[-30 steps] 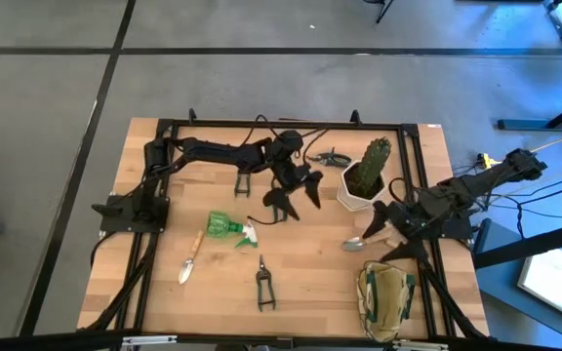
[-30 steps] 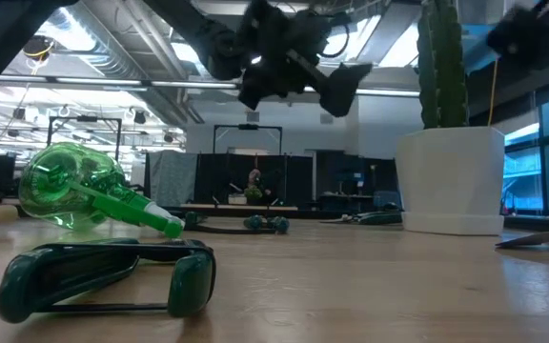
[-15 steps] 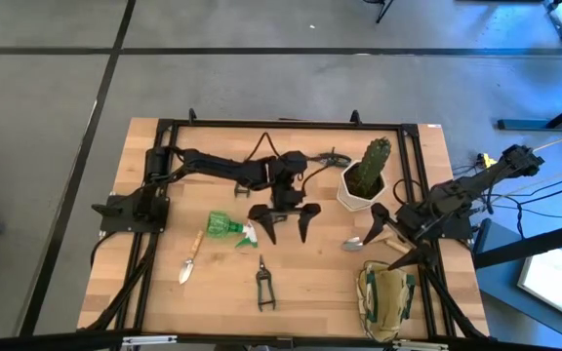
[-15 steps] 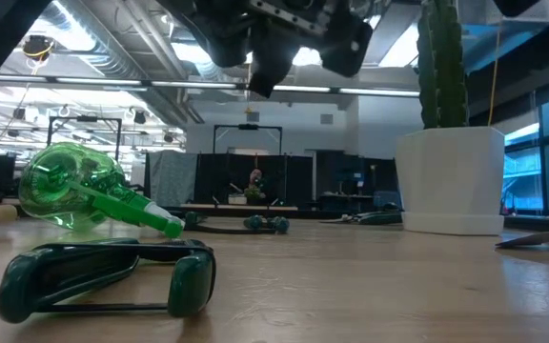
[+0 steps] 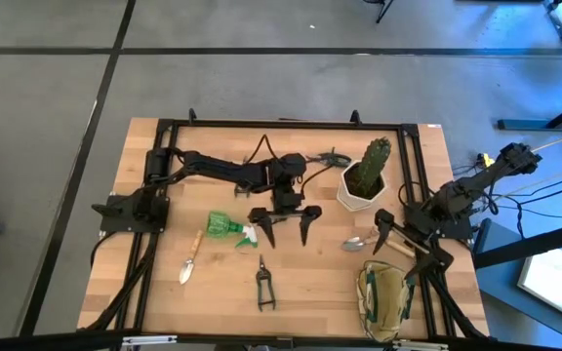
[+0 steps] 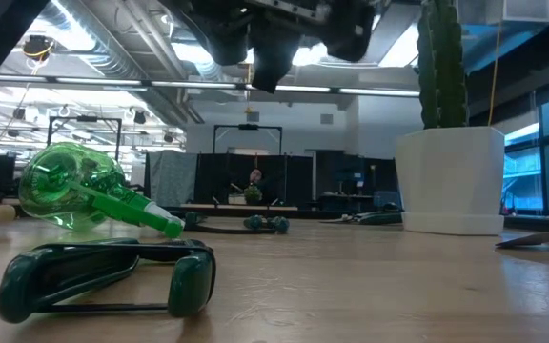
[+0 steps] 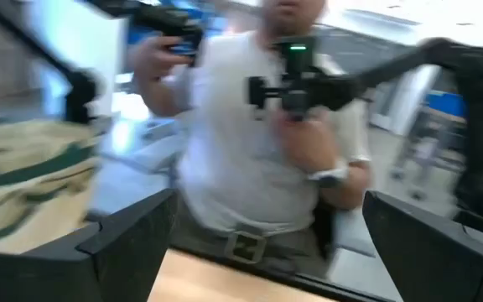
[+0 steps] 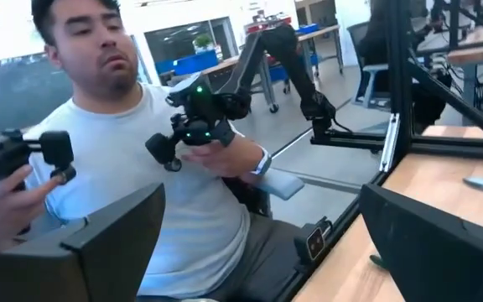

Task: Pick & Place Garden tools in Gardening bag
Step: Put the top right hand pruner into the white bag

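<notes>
My left gripper (image 5: 285, 224) hangs open and empty above the table's middle, just right of the green spray bottle (image 5: 226, 226), which lies on its side. It also shows at the top of the low view (image 6: 305, 38). My right gripper (image 5: 405, 244) is open and empty at the right, over a silver trowel (image 5: 359, 242) and just beyond the olive gardening bag (image 5: 386, 298). Black pruning shears (image 5: 263, 283) lie flat at the near middle. A second trowel (image 5: 190, 261) lies at the left. Another pair of shears (image 5: 332, 156) lies at the far side.
The cactus in its white pot (image 5: 363, 179) stands between the two grippers at the far right. A person sits past the table's near edge, holding hand controllers (image 8: 193, 117). Bare wood lies between the near shears and the bag.
My left gripper has moved toward the table's near edge and turned, so its open fingers now sit side by side next to the spray bottle's nozzle. My right gripper has shifted a little toward the near edge, toward the bag. No tool has moved.
</notes>
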Robot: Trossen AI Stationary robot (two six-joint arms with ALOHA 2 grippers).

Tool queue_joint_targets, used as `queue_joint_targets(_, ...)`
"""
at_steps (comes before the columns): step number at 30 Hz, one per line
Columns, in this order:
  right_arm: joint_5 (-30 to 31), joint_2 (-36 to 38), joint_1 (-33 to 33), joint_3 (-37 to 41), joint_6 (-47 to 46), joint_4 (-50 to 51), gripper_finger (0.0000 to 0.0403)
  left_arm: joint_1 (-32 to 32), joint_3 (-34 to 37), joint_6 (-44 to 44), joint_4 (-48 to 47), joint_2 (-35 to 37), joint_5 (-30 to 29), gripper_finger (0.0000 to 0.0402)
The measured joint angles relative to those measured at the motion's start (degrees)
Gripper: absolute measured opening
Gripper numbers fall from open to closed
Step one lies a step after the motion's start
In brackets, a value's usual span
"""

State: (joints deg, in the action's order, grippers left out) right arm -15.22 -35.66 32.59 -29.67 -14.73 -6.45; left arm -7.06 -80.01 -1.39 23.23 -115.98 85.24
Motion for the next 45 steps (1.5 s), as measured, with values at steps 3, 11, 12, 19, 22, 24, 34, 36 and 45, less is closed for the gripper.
queue_joint_targets(3,2.7,0.0,0.0,0.0,0.7,0.7,0.0399,-1.4,0.0,1.8,0.2,0.0,-7.4,0.0377)
queue_joint_targets(11,24.1,0.0,-0.1,0.0,-0.8,12.6,0.0399,-6.7,0.0,6.9,-1.7,0.0,-27.3,0.0377)
queue_joint_targets(12,25.4,0.0,0.0,0.0,-1.3,13.9,0.0399,-7.3,0.0,7.1,-2.3,0.0,-31.0,0.0377)
queue_joint_targets(19,26.4,-2.4,0.1,0.0,-6.9,17.0,0.0399,-9.0,0.0,5.2,-7.0,0.0,-49.8,0.0377)
queue_joint_targets(22,28.7,-4.2,0.1,0.1,-13.5,19.8,0.0399,-8.6,-1.5,4.8,-10.2,0.0,-51.1,0.0377)
queue_joint_targets(24,30.1,-5.0,0.0,0.1,-18.4,21.2,0.0399,-8.3,-3.0,2.4,-14.1,0.0,-55.3,0.0377)
queue_joint_targets(34,30.0,-6.1,0.2,0.1,-36.8,29.7,0.0386,-6.0,-9.4,-7.7,-31.6,1.2,-78.2,0.0377)
queue_joint_targets(36,28.7,-6.1,0.2,0.1,-39.3,30.7,0.0375,-5.5,-9.9,-9.5,-35.1,1.5,-81.5,0.0377)
queue_joint_targets(45,26.6,-6.1,0.7,0.1,-43.4,28.7,0.0328,-4.8,-10.1,-9.3,-38.9,1.9,-87.5,0.0377)
